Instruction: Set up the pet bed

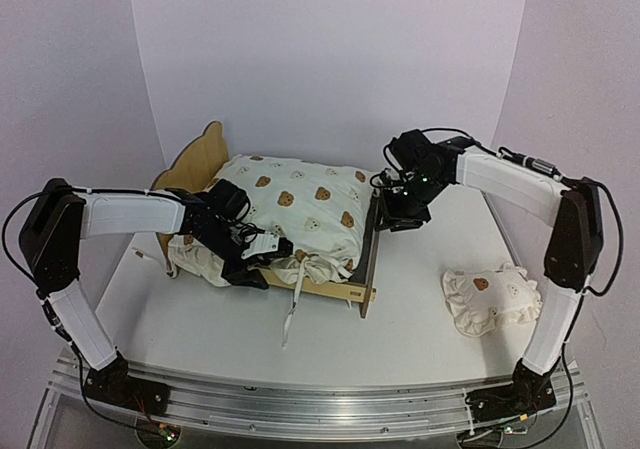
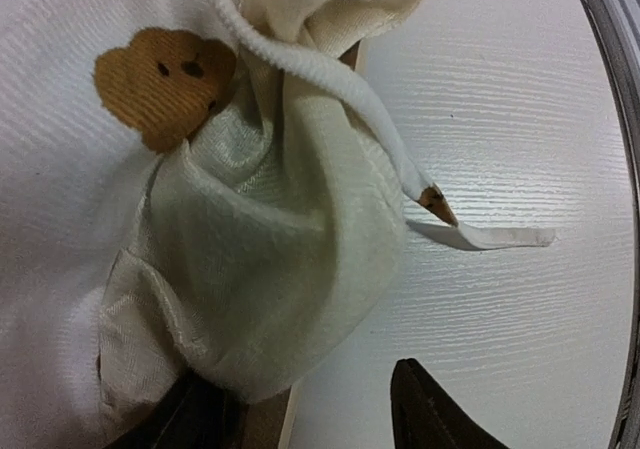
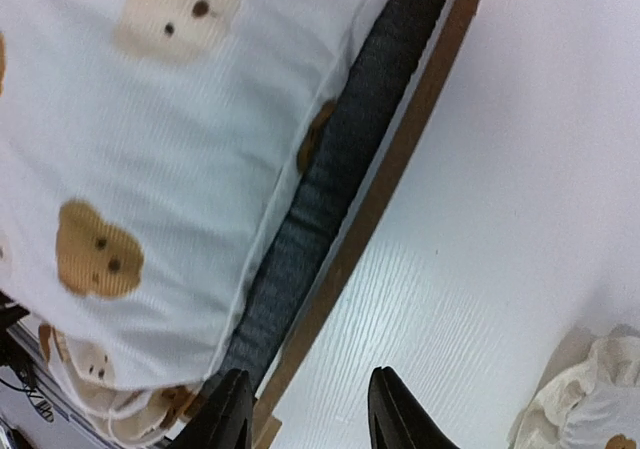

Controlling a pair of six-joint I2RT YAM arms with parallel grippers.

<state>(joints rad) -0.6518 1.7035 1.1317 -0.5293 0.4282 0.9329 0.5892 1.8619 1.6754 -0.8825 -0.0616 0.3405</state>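
Top external view is showing the pet bed point(image 1: 193, 167) sitting on the left half of the table point(image 1: 430, 259), with its eared headboard toward the back left corner. A bear cushion point(image 1: 300, 204) is lying on it and hiding most of the base. The left gripper point(image 1: 250, 269) is hanging at about the middle of the cushion's near side, jaws apart and pinching nothing, one finger partly hiding behind cloth. The right gripper point(image 1: 400, 217) is hovering by the footboard, jaws apart, holding nothing. A small pillow point(image 1: 490, 297) is lying near the right edge.
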